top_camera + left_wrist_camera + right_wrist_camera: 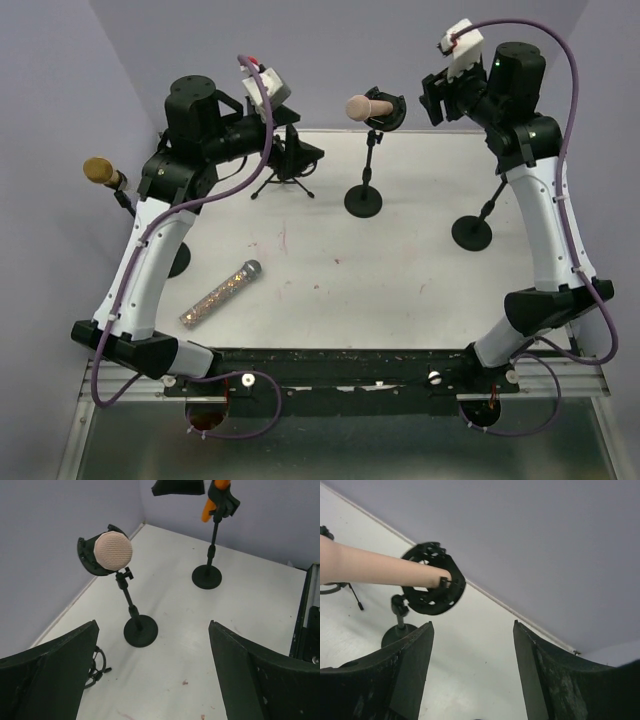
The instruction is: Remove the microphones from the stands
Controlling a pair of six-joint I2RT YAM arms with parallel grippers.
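Four stands (363, 200); three hold microphones (365, 106); fourth microphone (220, 293) lies loose.

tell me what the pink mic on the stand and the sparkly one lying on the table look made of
Pink microphone: fine woven mesh head, likely painted metal; smooth matte body, probably plastic. Sparkly microphone: body coated in glitter that catches the light, with a silvery mesh head, apparently metal. What lies under the glitter cannot be told.
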